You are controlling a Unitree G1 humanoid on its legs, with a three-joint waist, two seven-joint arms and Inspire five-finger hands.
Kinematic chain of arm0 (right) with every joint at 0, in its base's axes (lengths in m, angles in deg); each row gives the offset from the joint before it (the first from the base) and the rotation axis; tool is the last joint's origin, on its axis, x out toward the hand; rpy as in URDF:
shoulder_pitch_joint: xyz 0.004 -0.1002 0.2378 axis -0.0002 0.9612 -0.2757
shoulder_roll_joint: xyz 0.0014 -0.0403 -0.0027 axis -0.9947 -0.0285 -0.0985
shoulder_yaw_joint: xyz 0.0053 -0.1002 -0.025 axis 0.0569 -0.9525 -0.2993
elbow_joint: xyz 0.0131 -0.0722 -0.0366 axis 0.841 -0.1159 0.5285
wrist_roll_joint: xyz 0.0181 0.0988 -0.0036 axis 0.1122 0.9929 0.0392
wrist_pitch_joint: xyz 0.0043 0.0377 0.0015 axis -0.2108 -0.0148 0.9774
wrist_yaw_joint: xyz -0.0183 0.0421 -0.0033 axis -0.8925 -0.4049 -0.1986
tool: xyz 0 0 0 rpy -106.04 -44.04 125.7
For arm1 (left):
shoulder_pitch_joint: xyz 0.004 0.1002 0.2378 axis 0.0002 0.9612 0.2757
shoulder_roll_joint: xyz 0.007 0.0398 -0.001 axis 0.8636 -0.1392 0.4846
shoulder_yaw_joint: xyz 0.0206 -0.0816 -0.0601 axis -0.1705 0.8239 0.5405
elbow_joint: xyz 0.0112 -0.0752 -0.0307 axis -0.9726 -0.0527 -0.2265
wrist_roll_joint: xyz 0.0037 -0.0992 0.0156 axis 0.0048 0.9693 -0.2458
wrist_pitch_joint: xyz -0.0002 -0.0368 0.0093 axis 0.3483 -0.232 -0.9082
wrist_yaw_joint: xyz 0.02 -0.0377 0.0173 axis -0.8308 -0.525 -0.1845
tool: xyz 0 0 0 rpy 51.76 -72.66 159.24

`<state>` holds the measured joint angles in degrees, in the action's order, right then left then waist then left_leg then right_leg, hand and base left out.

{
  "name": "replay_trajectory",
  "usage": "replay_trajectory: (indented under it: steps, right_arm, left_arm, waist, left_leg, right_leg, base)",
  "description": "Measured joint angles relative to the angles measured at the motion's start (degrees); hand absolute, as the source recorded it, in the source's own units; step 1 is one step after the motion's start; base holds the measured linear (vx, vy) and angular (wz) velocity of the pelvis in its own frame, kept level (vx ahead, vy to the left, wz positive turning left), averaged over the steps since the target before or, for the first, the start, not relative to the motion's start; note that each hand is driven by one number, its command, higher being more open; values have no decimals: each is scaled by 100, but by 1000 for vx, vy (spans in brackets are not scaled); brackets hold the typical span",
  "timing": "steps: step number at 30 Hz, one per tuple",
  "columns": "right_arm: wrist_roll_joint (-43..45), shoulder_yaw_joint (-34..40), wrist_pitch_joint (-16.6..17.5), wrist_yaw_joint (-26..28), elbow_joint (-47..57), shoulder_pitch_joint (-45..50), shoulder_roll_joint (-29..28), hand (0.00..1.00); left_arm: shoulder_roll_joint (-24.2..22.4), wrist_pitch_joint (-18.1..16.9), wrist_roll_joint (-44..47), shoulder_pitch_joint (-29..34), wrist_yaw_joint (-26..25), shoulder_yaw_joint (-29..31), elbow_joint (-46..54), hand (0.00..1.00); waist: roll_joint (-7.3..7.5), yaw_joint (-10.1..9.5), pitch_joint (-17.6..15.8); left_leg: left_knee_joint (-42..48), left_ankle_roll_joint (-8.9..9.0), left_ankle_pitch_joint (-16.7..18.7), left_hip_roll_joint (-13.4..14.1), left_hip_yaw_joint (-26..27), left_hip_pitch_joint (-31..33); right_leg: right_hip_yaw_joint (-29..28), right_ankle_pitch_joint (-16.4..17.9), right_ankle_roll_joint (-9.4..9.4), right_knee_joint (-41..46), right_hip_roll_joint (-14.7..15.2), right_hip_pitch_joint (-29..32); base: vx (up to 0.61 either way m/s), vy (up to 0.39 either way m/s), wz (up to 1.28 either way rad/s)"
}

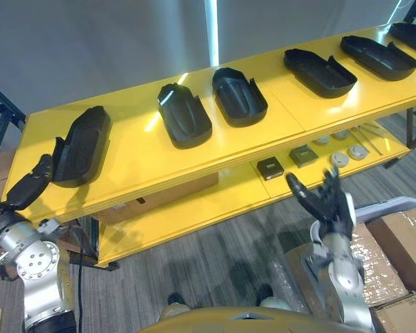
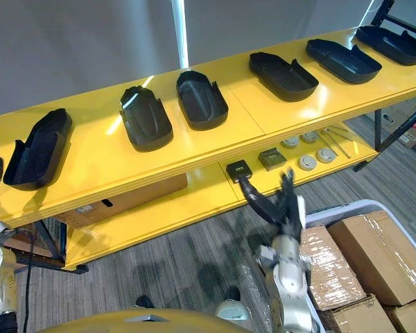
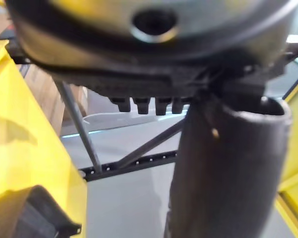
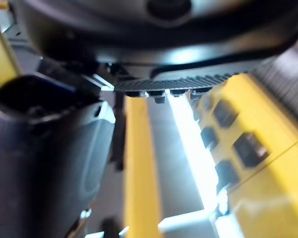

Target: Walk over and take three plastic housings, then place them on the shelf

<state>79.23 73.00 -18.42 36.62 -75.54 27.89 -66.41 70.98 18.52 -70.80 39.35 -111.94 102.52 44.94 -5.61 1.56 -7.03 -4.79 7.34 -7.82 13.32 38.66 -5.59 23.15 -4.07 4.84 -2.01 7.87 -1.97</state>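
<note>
Hand R (image 1: 335, 207) splayed nr shelf (image 1: 135, 156)

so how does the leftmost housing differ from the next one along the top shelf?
The leftmost housing lies flat, hollow side showing; the second housing lies flat, hollow side up too. The leftmost housing sits by the left hand; the second housing has no hand near. Both are black, on the yellow shelf.
</note>
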Motion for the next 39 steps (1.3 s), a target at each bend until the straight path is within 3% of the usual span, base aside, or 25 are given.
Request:
replay_trajectory:
  steps: [6,10,14,18,28,39]
  right_arm:
    - [-602,728,401,-9,-1513,731,109,100]
    - [-892,539,555,47,-1692,867,104,100]
    - [-1004,201,628,64,-1860,632,161,100]
    - [-1005,-28,670,16,-1932,403,275,100]
    - [-1096,-91,802,-16,-2106,390,285,100]
    - [-1130,-75,945,-67,-2224,367,336,100]
  left_arm:
    - [818,78,489,-37,273,437,-692,100]
    - [1035,83,1070,-223,1110,414,-1153,100]
    - [1168,95,1529,-311,1855,6,-1901,100]
    - [1169,327,1937,-470,2490,-450,-2541,100]
    - [1360,318,1900,-555,2359,-474,-2797,100]
    - [1361,428,2176,-598,3158,-464,-2796,100]
  waist:
    - [-188,99,40]
    - [-225,183,16]
    - [-223,172,-16]
    - [-220,107,-209]
    - [-108,126,-312]
    - [-108,143,-437]
  left_leg:
    - [0,-2,1,1,103,-7]
    - [0,-75,61,3,71,16]
    - [75,-5,120,4,11,226]
    - [62,-59,65,-77,-3,405]
    - [138,-115,52,-136,41,278]
    - [175,-146,132,-239,19,282]
  right_leg:
    - [-147,13,-6,98,1,100]
    - [-115,79,-20,104,9,106]
    - [-98,82,-21,224,64,344]
    - [-154,100,12,504,180,640]
    - [-249,525,52,1195,379,829]
    - [-251,538,99,1305,509,840]
  base:
    - [47,13,-12]
    - [-45,4,2]
    - [-61,16,6]
    - [1,16,-2]
    - [23,14,-1]
    - [0,7,1]
